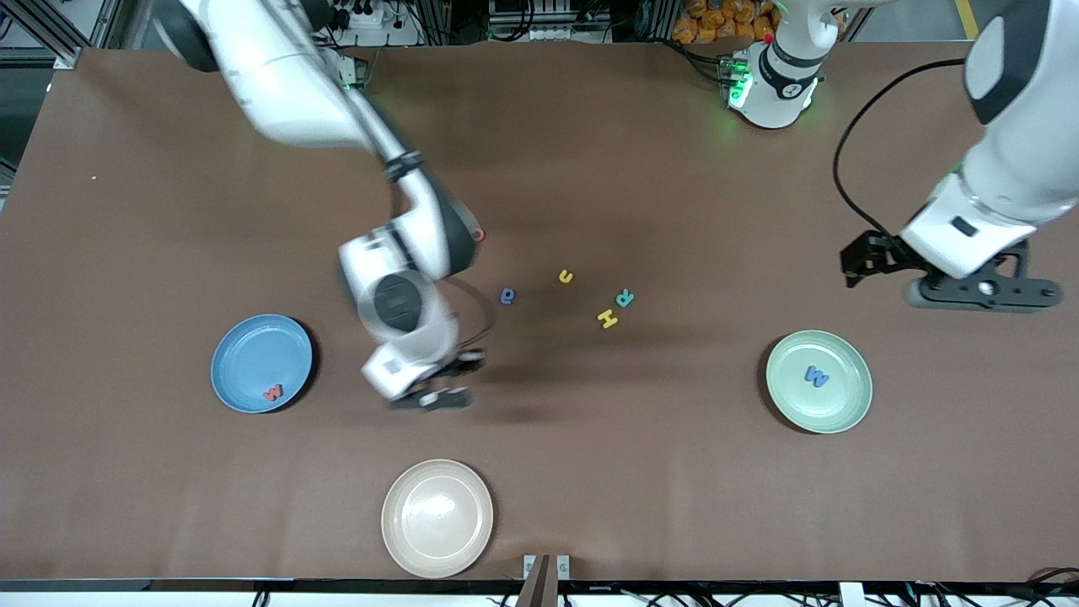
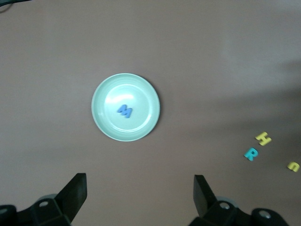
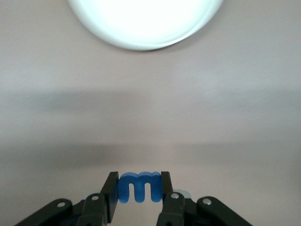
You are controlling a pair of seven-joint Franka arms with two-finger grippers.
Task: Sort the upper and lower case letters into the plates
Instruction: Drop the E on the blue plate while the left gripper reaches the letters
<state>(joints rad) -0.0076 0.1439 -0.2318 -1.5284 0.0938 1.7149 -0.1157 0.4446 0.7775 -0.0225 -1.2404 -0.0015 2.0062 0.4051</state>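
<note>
My right gripper (image 1: 434, 396) (image 3: 138, 188) hangs over bare table between the blue plate (image 1: 253, 354) and the beige plate, shut on a blue lower-case m (image 3: 139, 187). A red letter (image 1: 272, 392) lies in the blue plate. The mint green plate (image 1: 843, 400) (image 2: 141, 94) holds a blue M (image 1: 816, 376) (image 2: 124, 111). My left gripper (image 1: 982, 291) (image 2: 139, 183) waits open and empty over the table at the left arm's end. Loose at mid-table lie a small blue letter (image 1: 507, 296), a yellow u (image 1: 565, 276), a teal R (image 1: 625, 298) and a yellow H (image 1: 607, 318).
A beige plate (image 1: 437, 518) (image 3: 146, 23) sits near the table's front edge, nearer the camera than the right gripper. A bit of a red letter (image 1: 480, 235) peeks out beside the right arm's forearm.
</note>
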